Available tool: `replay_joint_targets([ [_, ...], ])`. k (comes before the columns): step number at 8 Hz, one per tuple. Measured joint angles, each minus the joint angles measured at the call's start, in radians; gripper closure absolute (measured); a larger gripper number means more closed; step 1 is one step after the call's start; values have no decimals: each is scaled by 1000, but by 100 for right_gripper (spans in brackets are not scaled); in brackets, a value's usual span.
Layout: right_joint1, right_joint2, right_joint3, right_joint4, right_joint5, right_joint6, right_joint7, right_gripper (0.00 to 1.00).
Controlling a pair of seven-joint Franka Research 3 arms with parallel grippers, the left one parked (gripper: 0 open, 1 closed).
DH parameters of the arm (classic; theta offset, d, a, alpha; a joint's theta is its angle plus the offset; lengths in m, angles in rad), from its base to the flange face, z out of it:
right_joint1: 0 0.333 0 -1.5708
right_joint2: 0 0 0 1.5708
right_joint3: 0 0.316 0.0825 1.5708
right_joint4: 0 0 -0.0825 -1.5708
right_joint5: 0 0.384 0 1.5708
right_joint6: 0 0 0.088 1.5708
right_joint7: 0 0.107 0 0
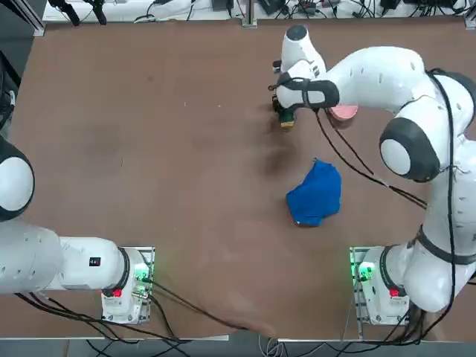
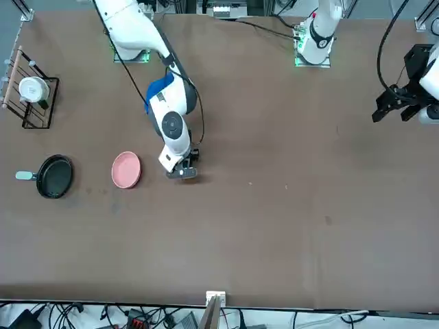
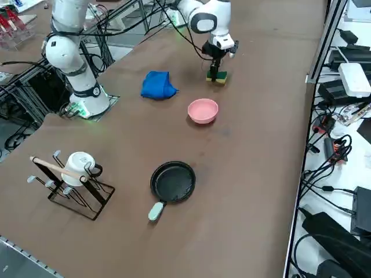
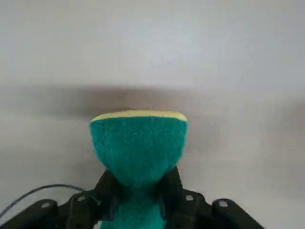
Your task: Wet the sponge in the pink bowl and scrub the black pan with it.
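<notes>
Here we list one sponge (image 4: 140,148), green over yellow, likely light, soft and easily squashed, pinched mid-body between the right gripper's fingers (image 4: 171,191) near the pink bowl (image 3: 203,110). We would keep that middle hold, scrubbing edge free.

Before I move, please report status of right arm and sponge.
Right gripper closed on sponge, left of pink bowl. Black pan beyond bowl. Nothing seen blocking between.
</notes>
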Motion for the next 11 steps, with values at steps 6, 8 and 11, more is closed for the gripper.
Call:
replay_joint_targets([
  [6,-223,-126,-8,2,0,-300,-223,60],
  [8,-290,-117,-9,-7,1,-339,-327,60],
  [11,-368,-86,-9,-9,1,-369,-466,63],
])
